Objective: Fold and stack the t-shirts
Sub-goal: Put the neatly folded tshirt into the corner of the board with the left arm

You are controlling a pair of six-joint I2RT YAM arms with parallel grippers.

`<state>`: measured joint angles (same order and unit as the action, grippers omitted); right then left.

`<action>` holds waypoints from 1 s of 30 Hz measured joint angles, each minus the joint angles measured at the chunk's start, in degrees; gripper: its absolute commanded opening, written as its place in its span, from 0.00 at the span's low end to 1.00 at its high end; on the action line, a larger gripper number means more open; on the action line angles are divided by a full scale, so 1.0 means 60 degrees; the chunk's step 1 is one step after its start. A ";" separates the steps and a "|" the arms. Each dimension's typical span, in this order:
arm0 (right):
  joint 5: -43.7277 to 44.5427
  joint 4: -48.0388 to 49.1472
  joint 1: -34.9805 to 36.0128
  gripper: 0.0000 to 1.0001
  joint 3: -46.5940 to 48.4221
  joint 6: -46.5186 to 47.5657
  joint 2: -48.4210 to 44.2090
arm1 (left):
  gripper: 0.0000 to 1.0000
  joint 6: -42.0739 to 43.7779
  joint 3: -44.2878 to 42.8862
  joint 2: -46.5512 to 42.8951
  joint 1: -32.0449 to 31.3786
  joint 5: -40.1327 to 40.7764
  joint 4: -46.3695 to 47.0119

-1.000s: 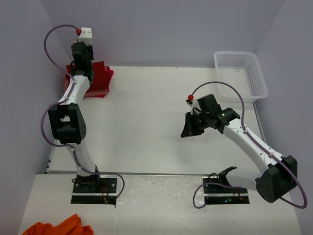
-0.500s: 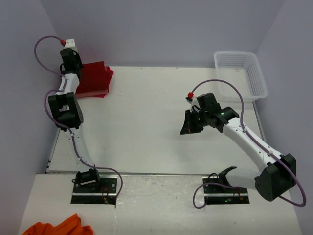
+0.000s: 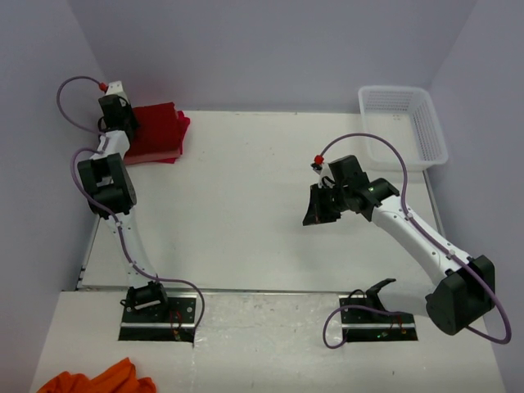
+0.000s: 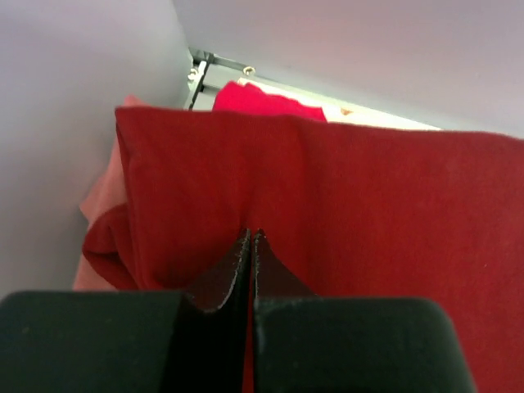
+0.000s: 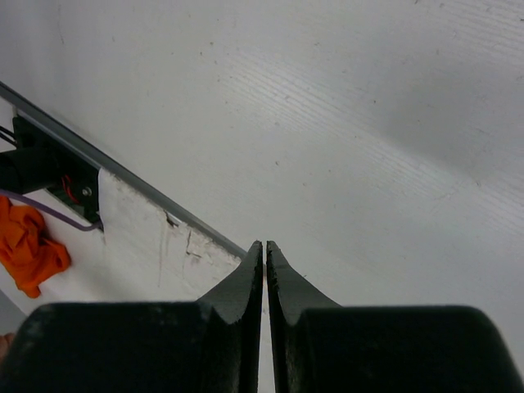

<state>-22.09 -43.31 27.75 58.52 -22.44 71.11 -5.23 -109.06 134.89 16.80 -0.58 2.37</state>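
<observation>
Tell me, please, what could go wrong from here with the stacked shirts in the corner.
1. The left gripper is shut with its tips against the dark red shirt, right where a crease starts. If cloth is pinched there, pulling away could drag the top fold open.
2. The salmon-pink shirt underneath pokes out toward the wall. A sideways shove could skew the pile further.
</observation>
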 measured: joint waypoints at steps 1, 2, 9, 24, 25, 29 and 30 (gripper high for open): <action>0.0007 0.0000 0.0000 0.04 0.0000 0.0000 0.0000 | 0.00 -0.0025 0.0066 0.0000 0.0000 -0.0044 -0.0058; 0.0011 0.0000 0.0000 0.04 0.0000 0.0000 -0.0004 | 0.00 -0.0033 0.0117 0.0000 0.0004 -0.0062 -0.0058; 0.0015 -0.0007 0.0000 0.05 0.0000 -0.0004 -0.0004 | 0.00 -0.0215 0.0696 -0.0215 0.0011 -0.0022 0.0131; 0.0004 -0.0168 0.0000 0.05 0.0000 -0.0007 -0.0095 | 0.00 -0.0284 0.2080 -0.0729 0.0903 -0.0186 0.1395; 0.0004 -0.0175 0.0000 0.05 0.0000 -0.0004 -0.0091 | 0.00 -0.0284 0.2098 -0.0729 0.0991 -0.0193 0.1464; -0.0004 -0.0211 0.0000 0.05 0.0000 -0.0007 -0.0080 | 0.00 -0.0361 0.2167 -0.0736 0.1268 -0.0382 0.1705; -0.0011 -0.0215 0.0000 0.05 0.0000 -0.0007 -0.0055 | 0.00 -0.0386 0.2167 -0.0736 0.1322 -0.0448 0.1734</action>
<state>-22.15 -44.60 27.75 58.52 -22.48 70.78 -7.55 -96.05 130.47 24.73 -3.27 12.78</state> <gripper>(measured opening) 0.051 0.002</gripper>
